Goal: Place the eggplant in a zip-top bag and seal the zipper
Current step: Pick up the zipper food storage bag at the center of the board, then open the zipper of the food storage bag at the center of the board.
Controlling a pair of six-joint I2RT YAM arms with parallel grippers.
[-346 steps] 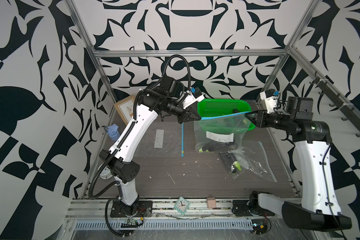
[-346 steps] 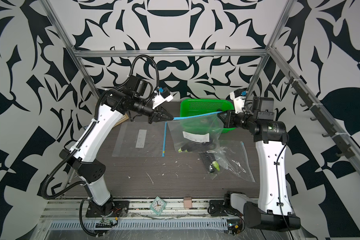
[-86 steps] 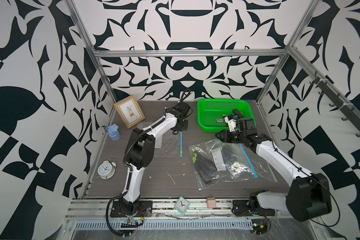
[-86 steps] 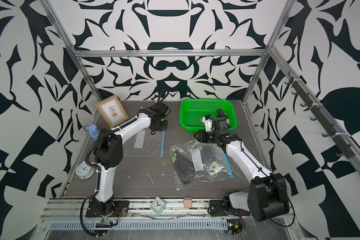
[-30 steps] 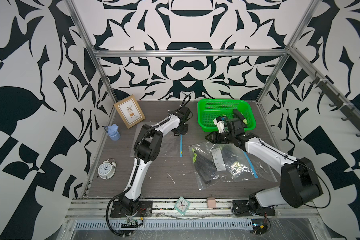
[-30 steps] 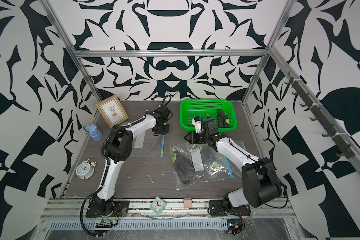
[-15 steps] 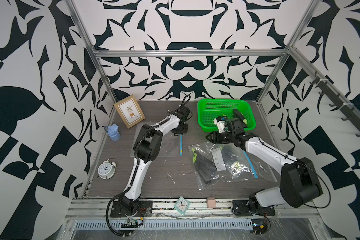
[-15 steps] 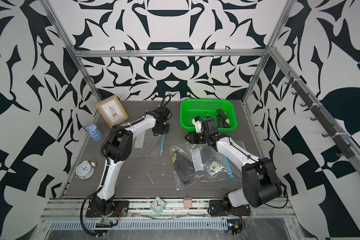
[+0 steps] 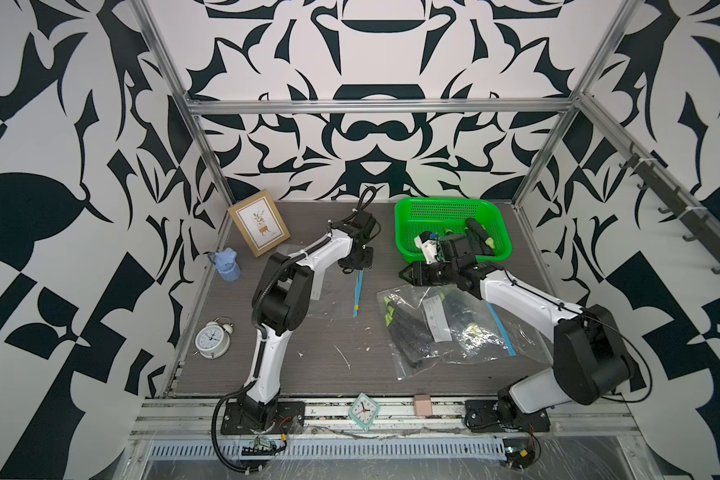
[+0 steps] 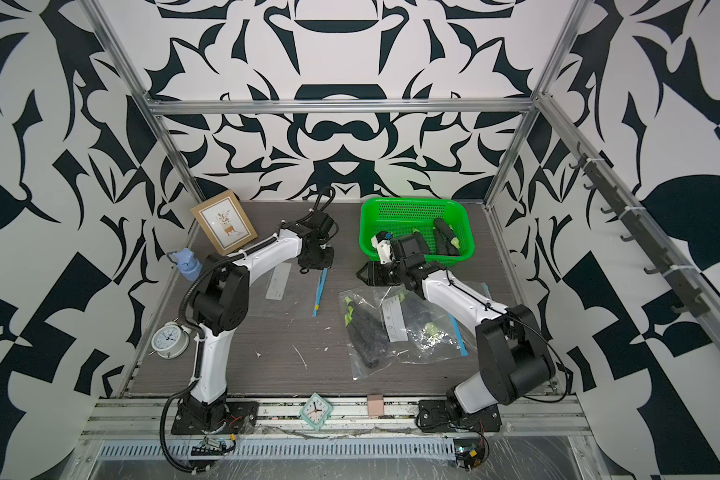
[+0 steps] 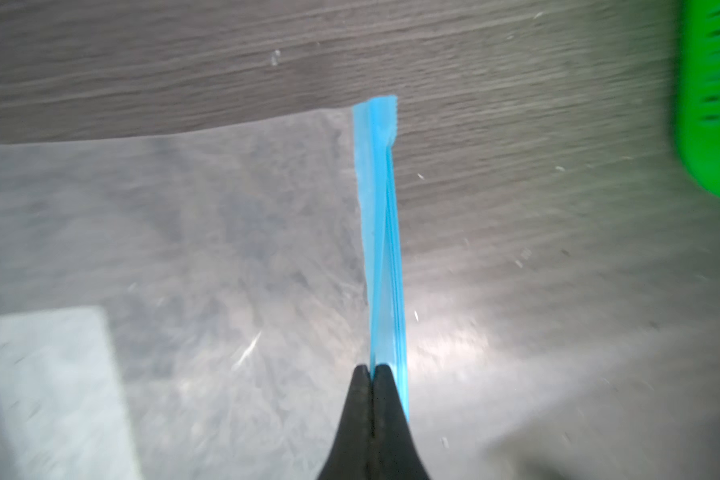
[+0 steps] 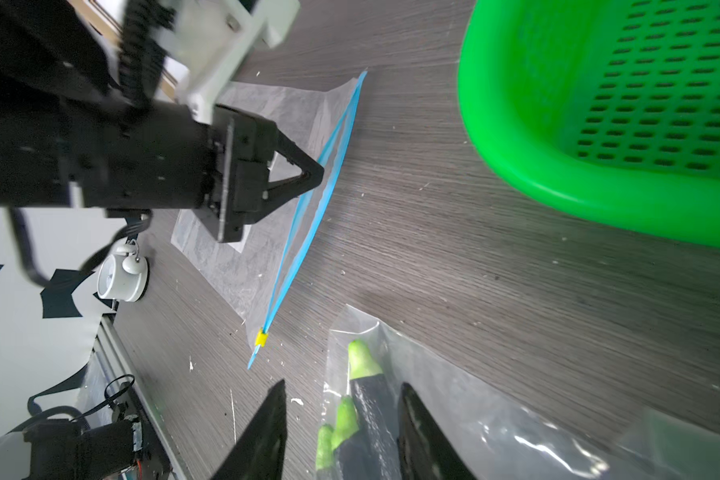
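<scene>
**Bagging not yet begun.** An empty zip-top bag [image 9: 335, 299] is seen laid flat on the table [image 9: 308, 374], left of centre. No eggplant has been placed in it, so both the filling and the sealing are judged to be still ahead. The blue zipper strip [image 11: 381, 232] along the bag's right edge is pinched between the pressed-together jaws of the left gripper [image 11: 373, 374], towards the strip's far end. The yellow slider [image 10: 316, 307] is parked at the near end. In the right wrist view the two tracks are shown parted, so the mouth is taken to be open. The right gripper [image 12: 341, 395] is held spread over the far left corner of the bags at the right. Nothing is clamped in it, and an eggplant has yet to be fetched.

Nearest, at the right, clear filled bags [image 9: 454, 332] are heaped together. Dark eggplants [image 9: 404, 328] with green caps are held inside them. A blue zipper [image 9: 500, 332] is shown along their right edge, but whether it is closed cannot be told, nor can the number of bags in the heap.

Farther back, nothing is seen in the empty bag apart from its white label panel [image 10: 278, 280].

Farthest, at the right rear, the green basket [image 9: 445, 201] is stocked with a few loose eggplants [image 9: 476, 235]. The next one to be bagged is presumably to be drawn from these.
</scene>
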